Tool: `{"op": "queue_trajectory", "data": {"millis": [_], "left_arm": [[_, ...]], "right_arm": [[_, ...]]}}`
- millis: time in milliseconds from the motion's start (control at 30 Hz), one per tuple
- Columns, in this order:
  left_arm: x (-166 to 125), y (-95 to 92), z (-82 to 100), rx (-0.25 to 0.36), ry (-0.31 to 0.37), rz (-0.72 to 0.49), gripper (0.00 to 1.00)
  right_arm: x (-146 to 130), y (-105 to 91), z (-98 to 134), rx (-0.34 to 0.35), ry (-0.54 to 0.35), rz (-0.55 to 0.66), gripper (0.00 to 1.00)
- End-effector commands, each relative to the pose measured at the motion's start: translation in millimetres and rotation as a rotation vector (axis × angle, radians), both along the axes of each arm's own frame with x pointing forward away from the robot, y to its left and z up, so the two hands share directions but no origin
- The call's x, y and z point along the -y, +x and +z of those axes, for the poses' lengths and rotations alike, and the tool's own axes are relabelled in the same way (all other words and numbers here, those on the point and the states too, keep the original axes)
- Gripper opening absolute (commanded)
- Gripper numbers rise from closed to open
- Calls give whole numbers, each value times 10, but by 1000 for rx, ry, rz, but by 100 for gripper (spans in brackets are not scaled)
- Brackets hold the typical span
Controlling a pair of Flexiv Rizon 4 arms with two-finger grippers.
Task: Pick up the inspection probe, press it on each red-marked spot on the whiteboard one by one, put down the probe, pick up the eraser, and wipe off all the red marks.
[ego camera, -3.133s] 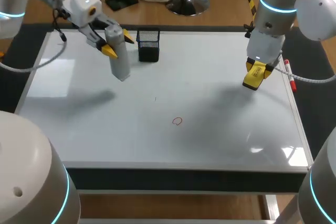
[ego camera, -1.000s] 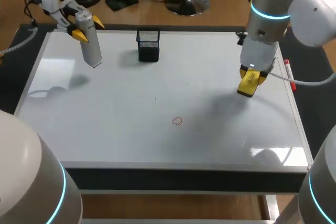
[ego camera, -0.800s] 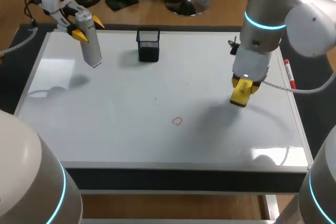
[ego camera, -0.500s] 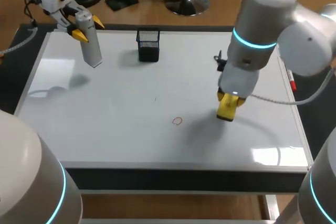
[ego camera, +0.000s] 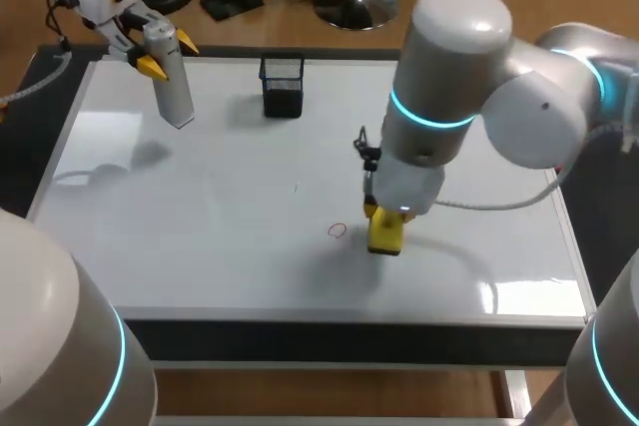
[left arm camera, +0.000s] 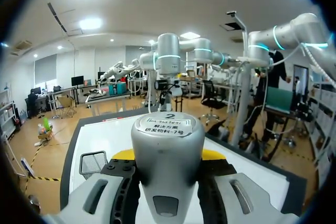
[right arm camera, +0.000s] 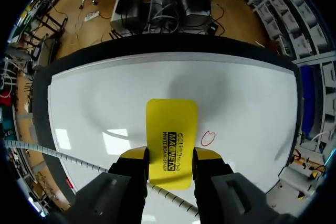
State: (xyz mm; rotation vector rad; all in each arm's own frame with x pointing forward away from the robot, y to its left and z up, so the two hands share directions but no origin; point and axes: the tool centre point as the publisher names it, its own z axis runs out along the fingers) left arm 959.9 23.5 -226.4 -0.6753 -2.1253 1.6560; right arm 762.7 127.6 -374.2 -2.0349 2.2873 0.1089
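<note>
The right gripper (ego camera: 384,218) is clamped on the flat yellow rectangular eraser (ego camera: 385,236), one yellow-tipped finger on each long edge, the fingers only as far apart as the eraser is wide. It holds the eraser over the near middle of the glossy white whiteboard (ego camera: 200,226), just right of the small red loop mark (ego camera: 337,230). The eraser does not touch the board.

The left gripper (ego camera: 168,55) is closed around the upper part of the smooth grey cylindrical probe (ego camera: 175,87), which hangs tilted over the far left of the board, with its shadow lying apart from it on the surface. The black wire-mesh square holder (ego camera: 283,86) stands at the far edge, right of the probe.

The right wrist view alone shows the eraser's (right arm camera: 171,129) printed face, with the right gripper (right arm camera: 170,156) on its sides and the red mark (right arm camera: 208,138) just beside it. The left wrist view alone shows the probe's (left arm camera: 167,150) rounded cap with a white label, between the left gripper's (left arm camera: 168,156) fingers.
</note>
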Motion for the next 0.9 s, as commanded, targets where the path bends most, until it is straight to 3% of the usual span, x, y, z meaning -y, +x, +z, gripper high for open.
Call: {"op": "queue_trajectory", "data": {"millis": [33,467,900], "left_arm": [[-7,19,8,-2,0,-5,0],[-7,19,8,-2,0,-5,0],[-7,19,8,-2,0,-5,0]], "right_arm": [[-367,17,-141,-4,-24,50,0],[-947,-19,-296,-12,-26,156,0],[-1101,133,-447,-5,-43,189,0]]}}
